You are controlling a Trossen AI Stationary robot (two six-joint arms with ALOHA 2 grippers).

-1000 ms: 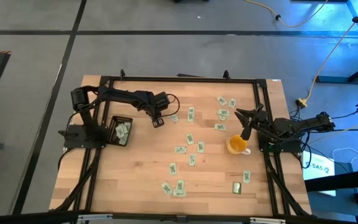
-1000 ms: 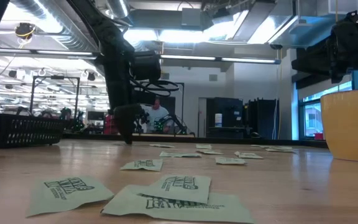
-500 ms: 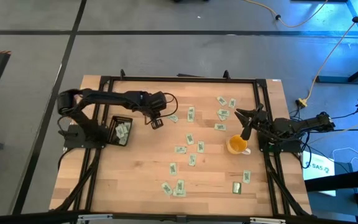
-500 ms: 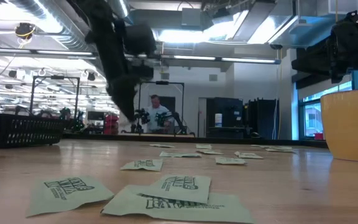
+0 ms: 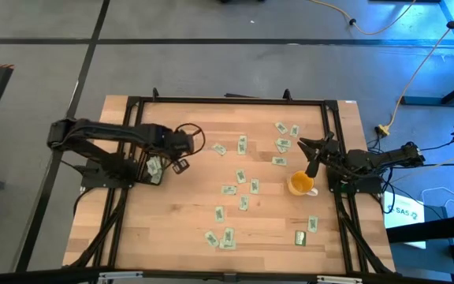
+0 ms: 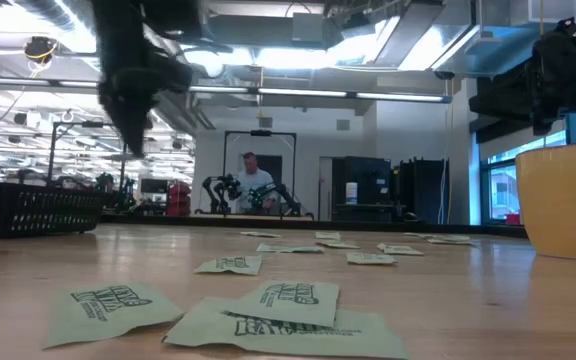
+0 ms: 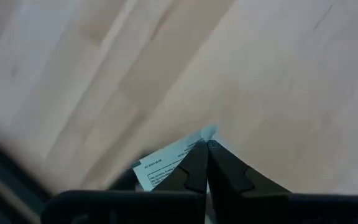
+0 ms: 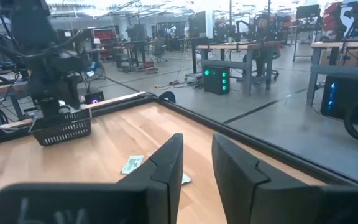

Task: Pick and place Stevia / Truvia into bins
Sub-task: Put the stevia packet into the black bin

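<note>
Left pincer (image 5: 181, 166) is clamped tight on one sachet (image 7: 166, 168), hanging at centre-left of the overhead frame just beside the black tray (image 5: 143, 151), which already has a few sachets (image 5: 155, 166) in it. Right pincer (image 5: 304, 143) waits at mid-right w/ fingers parted and nothing between them, next to a yellow cup (image 5: 299, 183). Job looks early-to-mid: approx. twenty sachets (image 5: 241, 145) remain scattered over the worktop (image 5: 172, 229), from upper right down to lower centre, so plenty left once this one gets dropped in the tray.
</note>
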